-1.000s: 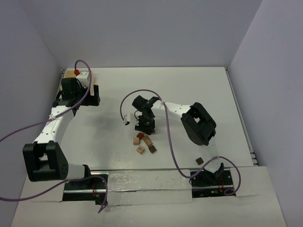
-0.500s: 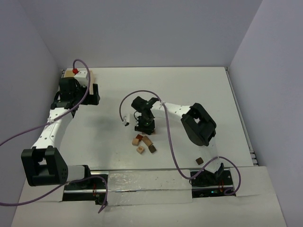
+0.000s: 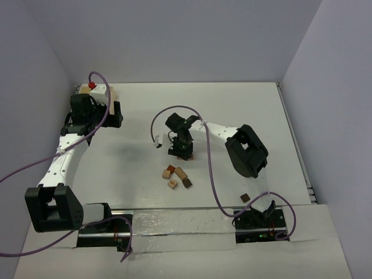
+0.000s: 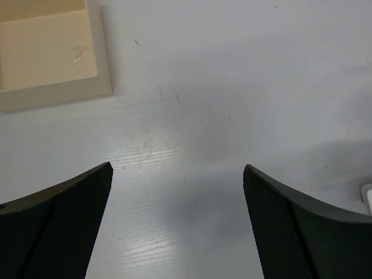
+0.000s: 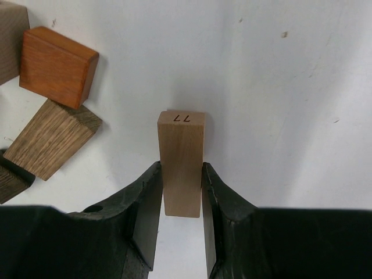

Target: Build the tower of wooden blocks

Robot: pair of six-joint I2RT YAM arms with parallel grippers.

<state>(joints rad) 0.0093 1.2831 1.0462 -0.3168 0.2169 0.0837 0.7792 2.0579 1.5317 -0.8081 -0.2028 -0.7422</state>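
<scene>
lone dark block (image 3: 244, 197): nearest item, right side of the table (image 3: 250, 110), just beside the right arm's base, well apart from all other blocks.
loose blocks (image 3: 177, 178): five in a tight cluster, centre of the table on the near side; tan, reddish-brown and dark brown. They look side by side, and no stack shows.
tower status: judged barely begun, since nothing is visibly set on anything else.
reddish-brown block (image 5: 58, 67): flat on the table in the right wrist view, just beside a grainy tan block (image 5: 51, 138).
right gripper (image 5: 182, 168): clenched on the tan bar (image 5: 182, 145), with the fingers (image 5: 146, 200) pressing its two long sides.
bar axis: the long axis runs level, crosswise to the fingers, and the bar pokes out on both sides of them, marked end away from the wrist. Cannot tell whether that end touches the table.
key relation: overhead, the cluster lies just on the near side of the right gripper. In the wrist view it sits left of the bar, and the bar is apart from every loose block.
nearer arm: right, by a lot.
next move, a guess: the bar has to go near and slightly left to reach the cluster.
left gripper (image 4: 177, 167): released, jaws wide, nothing between them, table underneath.
pale box (image 4: 52, 58): far-left corner of the table, just beyond the left gripper, well apart from the blocks.
</scene>
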